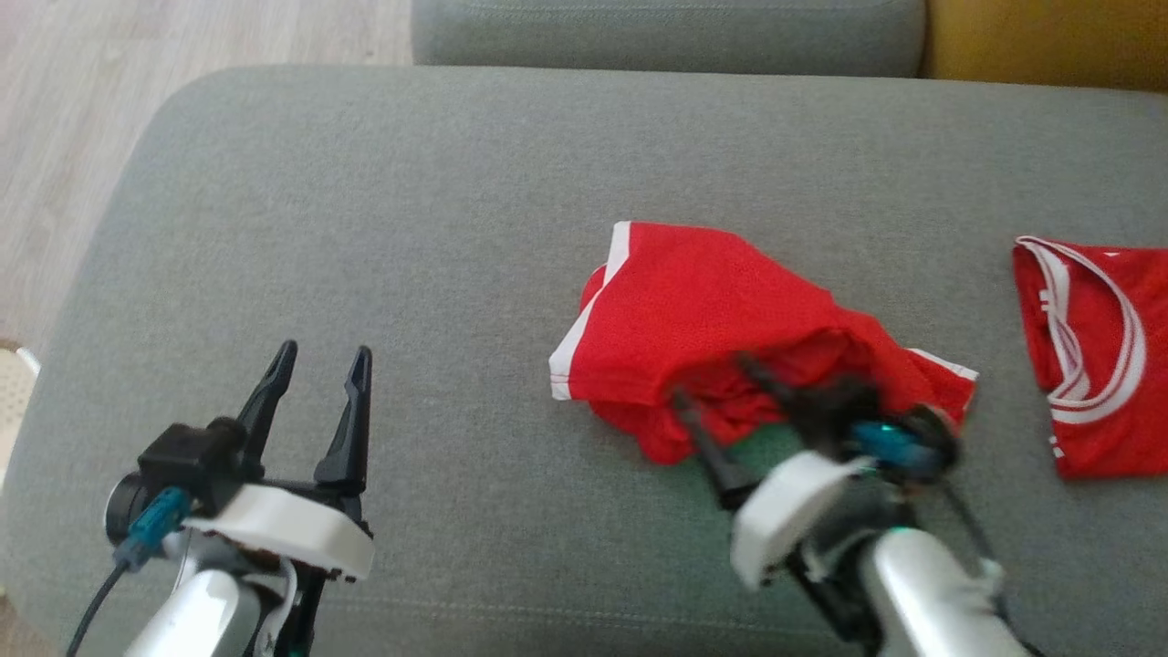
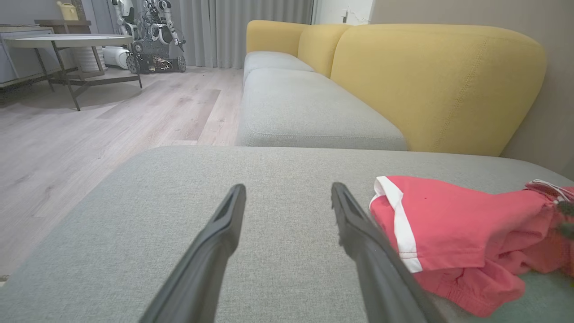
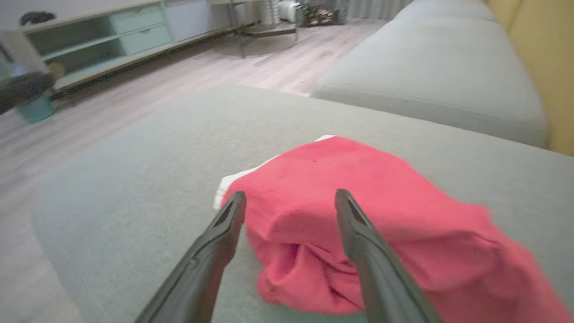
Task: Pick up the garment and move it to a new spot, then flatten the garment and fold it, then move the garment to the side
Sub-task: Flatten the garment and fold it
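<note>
Near the cushion's (image 1: 411, 182) front-left corner, our left gripper (image 1: 326, 350) hangs wide open and empty. Our right gripper (image 1: 714, 383), equally wide, is poised at the crumpled red garment (image 1: 703, 301) mid-cushion. We judge pickup, flattening, folding and shifting all remain.

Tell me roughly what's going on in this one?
A two-armed robot is working over a grey sofa cushion. Its right gripper, open and blurred, is at the near edge of a crumpled red garment, with its fingers around a bunched fold but not closed on it. The left gripper hovers open above bare cushion to the left. A second red garment with white trim lies apart on the right. The crumpled garment isn't lifted or folded yet.
</note>
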Motion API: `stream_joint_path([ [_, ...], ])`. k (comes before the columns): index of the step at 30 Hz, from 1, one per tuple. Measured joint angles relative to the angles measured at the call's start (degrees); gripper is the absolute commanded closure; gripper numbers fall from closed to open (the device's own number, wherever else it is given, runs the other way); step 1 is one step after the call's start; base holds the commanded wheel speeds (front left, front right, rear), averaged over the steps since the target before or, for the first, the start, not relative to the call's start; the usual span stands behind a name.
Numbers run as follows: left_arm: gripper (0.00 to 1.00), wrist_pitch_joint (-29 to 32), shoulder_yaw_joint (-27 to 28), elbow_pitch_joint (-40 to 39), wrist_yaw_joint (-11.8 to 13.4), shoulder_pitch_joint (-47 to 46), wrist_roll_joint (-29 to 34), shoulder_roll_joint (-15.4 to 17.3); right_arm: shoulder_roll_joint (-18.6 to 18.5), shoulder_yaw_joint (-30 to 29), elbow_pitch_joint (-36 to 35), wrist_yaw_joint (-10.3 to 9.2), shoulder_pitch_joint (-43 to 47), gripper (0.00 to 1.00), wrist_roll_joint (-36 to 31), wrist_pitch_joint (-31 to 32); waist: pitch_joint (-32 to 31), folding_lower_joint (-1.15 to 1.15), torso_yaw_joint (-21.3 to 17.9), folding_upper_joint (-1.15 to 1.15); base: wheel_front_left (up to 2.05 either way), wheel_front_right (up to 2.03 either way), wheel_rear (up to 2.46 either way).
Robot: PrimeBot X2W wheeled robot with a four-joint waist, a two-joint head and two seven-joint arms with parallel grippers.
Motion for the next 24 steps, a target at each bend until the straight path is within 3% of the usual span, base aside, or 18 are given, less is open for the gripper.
stream_joint_path([
  [7, 0.00, -0.10, -0.32, 1.33, -0.98, -1.59, 0.00, -0.62, -1.21, 12.74, 13.55, 0.01, -8.93, 0.00, 0.02, -1.05, 1.42, 0.00, 1.98, 0.00, 0.00, 0.00, 0.00],
  [11, 0.00, -0.53, -0.26, 1.90, -1.21, -2.28, 0.00, -0.75, -1.36, 15.04, 20.64, 0.01, -13.66, 0.00, -2.66, -2.77, 2.32, 0.00, 2.62, 0.00, 0.00, 0.00, 0.00],
  [17, 0.00, -0.94, -0.19, 2.20, -1.43, -2.66, 0.00, -1.18, -1.26, 14.02, 29.19, 0.01, -18.68, 0.00, -6.28, -5.05, 3.34, 0.00, 2.72, 0.00, 0.00, 0.00, 0.00],
  [18, 0.00, -1.02, -0.18, 2.23, -1.43, -2.68, 0.00, -1.25, -1.25, 13.65, 30.30, 0.01, -18.97, 0.14, -6.48, -5.30, 3.46, 0.00, 2.68, 0.00, 0.00, 0.00, 0.00],
  [19, 0.00, -1.02, -0.18, 2.32, -1.47, -2.70, 0.00, -1.33, -1.25, 13.30, 31.26, 0.01, -19.13, 0.73, -6.47, -5.88, 3.57, 0.00, 2.66, 0.00, 0.00, 0.00, 0.00],
  [20, 0.00, -1.02, -0.18, 2.42, -1.52, -2.76, 0.00, -1.41, -1.25, 13.08, 32.00, 0.01, -19.19, 1.00, -6.33, -6.41, 3.65, 0.00, 2.62, 0.00, 0.00, 0.00, 0.00],
  [24, 0.00, -1.09, -0.11, 2.85, -1.82, -3.42, 0.00, -1.48, -1.15, 13.17, 31.98, 0.01, -19.55, 1.00, -2.42, -8.68, 3.78, 0.00, 2.39, 0.00, 0.00, 0.00, 0.00],
])
